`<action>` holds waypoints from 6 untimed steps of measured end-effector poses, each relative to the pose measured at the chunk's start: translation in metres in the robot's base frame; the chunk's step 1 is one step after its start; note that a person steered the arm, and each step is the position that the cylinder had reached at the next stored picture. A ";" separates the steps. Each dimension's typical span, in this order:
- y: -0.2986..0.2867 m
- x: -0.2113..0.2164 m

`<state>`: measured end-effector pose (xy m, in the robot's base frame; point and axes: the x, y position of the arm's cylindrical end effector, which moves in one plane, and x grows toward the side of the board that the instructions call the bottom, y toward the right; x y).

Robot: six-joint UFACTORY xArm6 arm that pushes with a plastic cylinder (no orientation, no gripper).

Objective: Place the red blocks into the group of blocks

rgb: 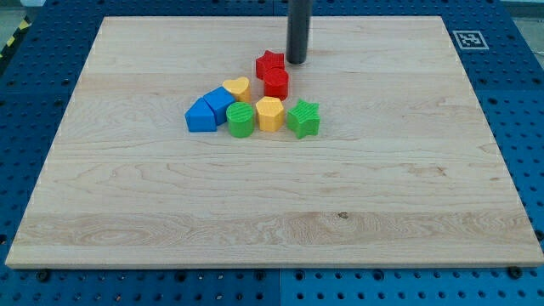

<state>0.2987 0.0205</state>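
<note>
just right of ridged red star block (269, 62), my tip (296, 62)

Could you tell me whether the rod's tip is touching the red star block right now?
Cannot tell. In the camera view my tip sits right beside the red star block, on its right, with no plain gap or contact visible.

From my remote seat I find no words, numbers or brand names to read anywhere. The only sign is a small black-and-white square marker (467, 39) of the fiducial kind, printed on the worktop (272, 204) at its corner toward the view's top right; its pattern carries no legible characters.
</note>
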 end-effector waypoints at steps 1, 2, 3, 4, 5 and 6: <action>-0.030 0.000; -0.040 0.000; -0.040 -0.002; -0.049 -0.004; -0.051 0.017; -0.044 0.040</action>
